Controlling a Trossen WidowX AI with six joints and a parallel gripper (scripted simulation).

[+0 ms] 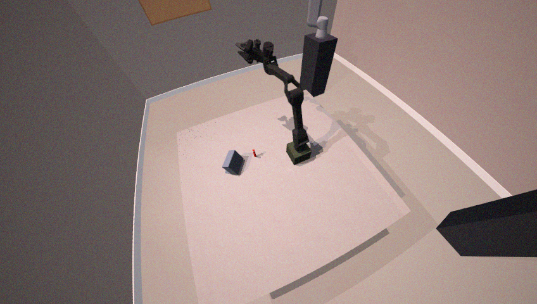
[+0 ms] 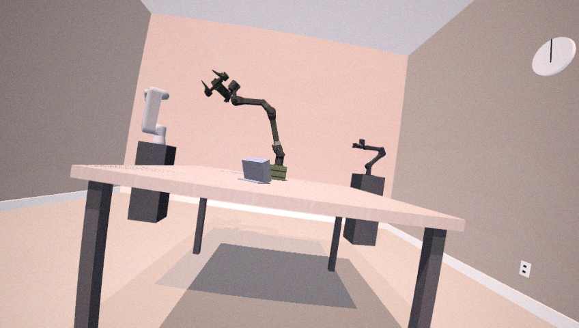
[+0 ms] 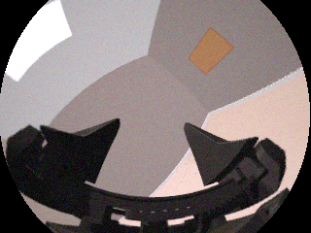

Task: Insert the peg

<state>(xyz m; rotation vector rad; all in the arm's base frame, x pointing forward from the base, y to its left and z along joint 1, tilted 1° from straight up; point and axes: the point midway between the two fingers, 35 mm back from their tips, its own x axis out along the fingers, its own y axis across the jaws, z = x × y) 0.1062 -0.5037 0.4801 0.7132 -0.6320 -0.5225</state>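
Observation:
A small red peg [image 1: 254, 153] stands on the pale table [image 1: 263, 225] [image 2: 203, 187], between the panel block and the arm's base. The grey-blue sloped panel block [image 1: 235, 163] [image 2: 255, 170] stands further from the base; its darker sloped face is turned toward the arm. The hole cannot be made out in any view. My gripper [image 1: 237, 48] [image 2: 207, 75] [image 3: 153, 123] is open and empty, raised high above the table and well away from the peg and panel. The wrist view shows neither the peg nor the panel. In the exterior view the peg is hidden.
The arm's green base [image 1: 298, 152] [image 2: 278, 172] is on the table. A white arm [image 2: 151, 109] stands on a dark pedestal [image 1: 318, 64] [image 2: 148, 182] beyond the table. Another dark arm [image 2: 375, 149] is on a second pedestal [image 2: 362, 211]. An orange wall panel [image 1: 176, 9] [image 3: 210, 50] is on the wall.

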